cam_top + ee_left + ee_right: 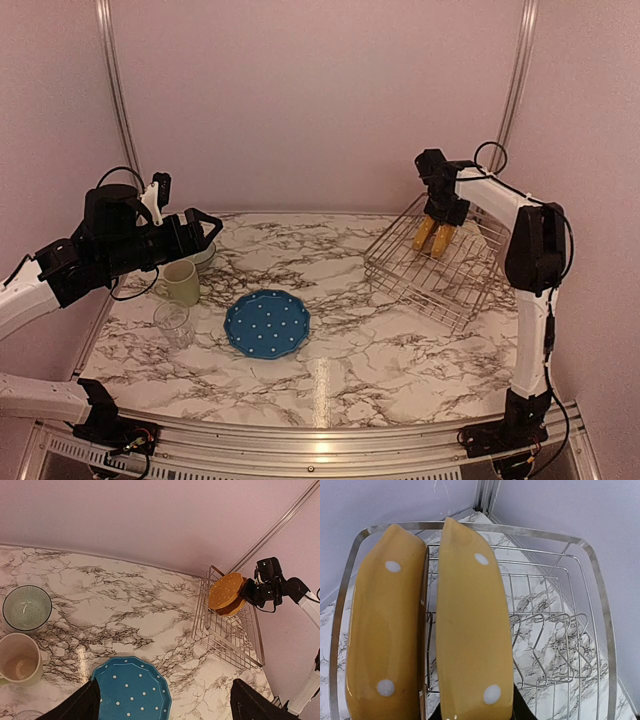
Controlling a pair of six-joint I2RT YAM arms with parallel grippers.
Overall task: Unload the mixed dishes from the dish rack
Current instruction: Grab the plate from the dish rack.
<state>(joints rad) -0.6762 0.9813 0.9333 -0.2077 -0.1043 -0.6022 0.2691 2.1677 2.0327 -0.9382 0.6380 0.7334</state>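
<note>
The dish rack [440, 275] sits at the right back of the table, with two yellow-orange dotted plates [434, 236] standing on edge in it. My right gripper [441, 214] reaches down onto them. In the right wrist view its dark fingers [522, 711] hug both faces of the right-hand plate [472, 630]; the other plate [385, 630] stands just to its left. The blue dotted plate [267, 323], pale green mug [180, 283], clear glass [173, 325] and small bowl [27, 608] rest on the table at the left. My left gripper [205, 232] hovers open above the bowl, holding nothing.
Pink walls close in the table at the back and on both sides, and the rack [227, 630] stands close to the right wall. A metal rail runs along the near edge. The marble tabletop [340, 290] lies between the blue plate and the rack.
</note>
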